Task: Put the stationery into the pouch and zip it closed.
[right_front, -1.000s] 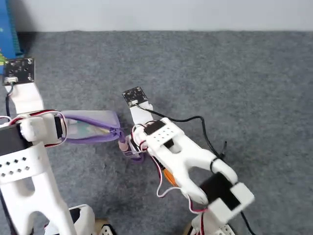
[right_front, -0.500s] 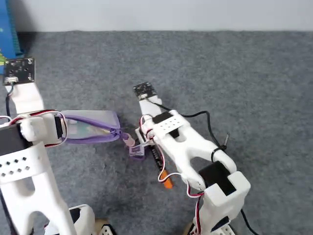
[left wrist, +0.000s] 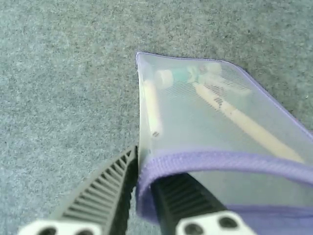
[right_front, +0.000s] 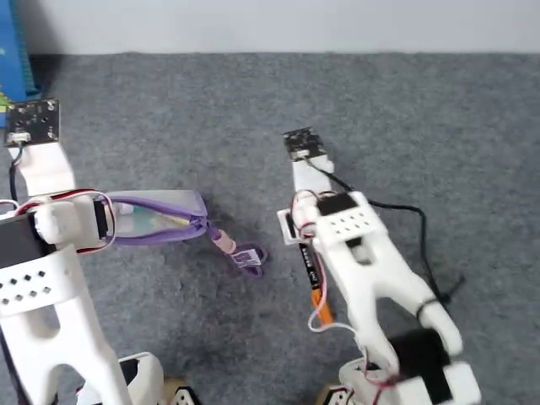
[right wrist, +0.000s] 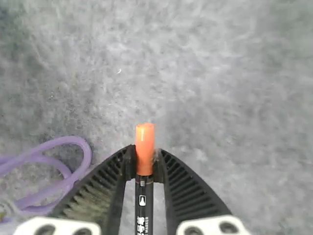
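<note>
A translucent pouch [right_front: 160,218] with purple trim hangs just above the grey carpet at the left. My left gripper [left wrist: 144,166] is shut on its purple rim [left wrist: 220,161]. Inside the pouch [left wrist: 205,112] lie pencils and other stationery. Its zipper pull with a pink and purple strap [right_front: 240,255] trails on the carpet to the pouch's right. My right gripper [right wrist: 145,151] is shut on a black marker with an orange cap [right wrist: 145,142]. In the high view the marker [right_front: 311,268] pokes out beneath the right arm, well to the right of the strap. The purple loop [right wrist: 54,164] lies beside the right gripper.
A grey carpet [right_front: 405,126] covers the table. A blue object [right_front: 13,67] stands at the far left edge. The right arm's black cable [right_front: 418,236] runs along its side. Bare carpet stretches behind and to the right of both arms.
The right arm has swung to the right, away from the pouch's zipper pull, carrying the marker. The strap now lies free on the carpet. The left arm and pouch have not moved.
</note>
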### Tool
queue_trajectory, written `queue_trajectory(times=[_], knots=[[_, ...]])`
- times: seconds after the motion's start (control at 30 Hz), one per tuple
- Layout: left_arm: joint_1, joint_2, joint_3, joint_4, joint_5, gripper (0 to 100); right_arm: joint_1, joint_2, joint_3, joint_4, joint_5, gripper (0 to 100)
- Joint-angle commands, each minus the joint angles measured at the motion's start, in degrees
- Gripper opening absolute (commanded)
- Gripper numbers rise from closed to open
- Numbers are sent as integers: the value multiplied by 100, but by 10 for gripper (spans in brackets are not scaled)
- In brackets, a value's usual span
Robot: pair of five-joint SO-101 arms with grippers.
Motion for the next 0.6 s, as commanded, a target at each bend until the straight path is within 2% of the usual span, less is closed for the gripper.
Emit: queue_trajectory(times=[0.0, 0.2, 0.57], knots=[[-44, -62, -31, 97, 26, 12, 66, -998, 141, 22, 70, 8], [-18, -62, -31, 97, 26, 12, -145, -2651, 466, 31, 35, 8], [1160, 114, -646, 97, 316, 11, -1499, -5367, 255, 295, 26, 7]])
